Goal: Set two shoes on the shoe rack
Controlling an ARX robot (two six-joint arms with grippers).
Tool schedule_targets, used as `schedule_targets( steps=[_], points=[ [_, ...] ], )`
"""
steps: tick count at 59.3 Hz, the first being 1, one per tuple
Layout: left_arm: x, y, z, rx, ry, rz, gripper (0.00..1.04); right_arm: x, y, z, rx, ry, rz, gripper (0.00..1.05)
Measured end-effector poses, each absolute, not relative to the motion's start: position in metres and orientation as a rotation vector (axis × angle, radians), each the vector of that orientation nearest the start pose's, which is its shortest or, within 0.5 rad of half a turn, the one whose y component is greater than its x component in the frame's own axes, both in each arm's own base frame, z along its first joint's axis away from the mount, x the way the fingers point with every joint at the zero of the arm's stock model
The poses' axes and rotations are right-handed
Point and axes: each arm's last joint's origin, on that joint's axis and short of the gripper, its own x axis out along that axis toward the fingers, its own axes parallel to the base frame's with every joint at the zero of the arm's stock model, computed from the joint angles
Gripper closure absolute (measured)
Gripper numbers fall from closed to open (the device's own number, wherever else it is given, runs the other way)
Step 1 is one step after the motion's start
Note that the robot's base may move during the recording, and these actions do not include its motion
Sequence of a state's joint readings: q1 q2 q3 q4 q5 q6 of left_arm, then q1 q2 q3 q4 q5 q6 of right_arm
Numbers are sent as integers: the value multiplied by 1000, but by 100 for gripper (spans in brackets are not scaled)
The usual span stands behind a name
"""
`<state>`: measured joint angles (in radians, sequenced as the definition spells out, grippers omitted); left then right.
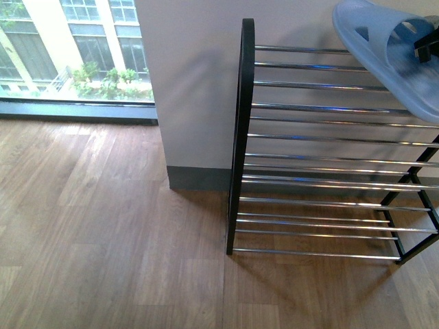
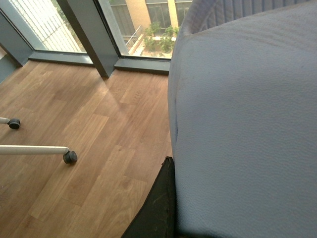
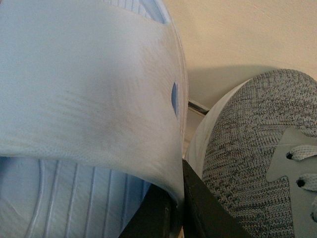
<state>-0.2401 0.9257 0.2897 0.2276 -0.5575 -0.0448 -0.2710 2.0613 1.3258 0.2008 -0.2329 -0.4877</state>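
Observation:
The shoe rack (image 1: 241, 137), a black frame with chrome bars, stands against the white wall at the right. Above its top tier hangs a light blue slipper (image 1: 384, 48), and my right gripper (image 1: 426, 42) is shut on its strap. In the right wrist view the gripper (image 3: 178, 198) pinches that strap (image 3: 89, 89), with a grey knit sneaker (image 3: 257, 163) close beside it. My left gripper (image 2: 173, 168) is shut on another blue slipper (image 2: 242, 124), which fills most of the left wrist view. Only one black finger (image 2: 158, 208) shows there. The left arm is out of the front view.
Wooden floor (image 1: 103, 240) spreads left of the rack. A white wall corner (image 1: 192, 89) with a grey skirting stands behind it, and a large window (image 1: 75, 55) lies far left. White chair legs with castors (image 2: 70, 157) rest on the floor in the left wrist view.

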Motion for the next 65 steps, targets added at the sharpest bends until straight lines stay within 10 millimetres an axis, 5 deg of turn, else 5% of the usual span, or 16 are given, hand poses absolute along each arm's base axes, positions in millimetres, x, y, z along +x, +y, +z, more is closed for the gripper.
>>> schedule_targets(
  steps=[36,65],
  points=[
    [177,-28,181,115,371,321,103,434,-114,168,-348,514,90,101],
    [177,-28,181,115,371,320,103,434,-114,168,-300,517,44,22]
  ],
)
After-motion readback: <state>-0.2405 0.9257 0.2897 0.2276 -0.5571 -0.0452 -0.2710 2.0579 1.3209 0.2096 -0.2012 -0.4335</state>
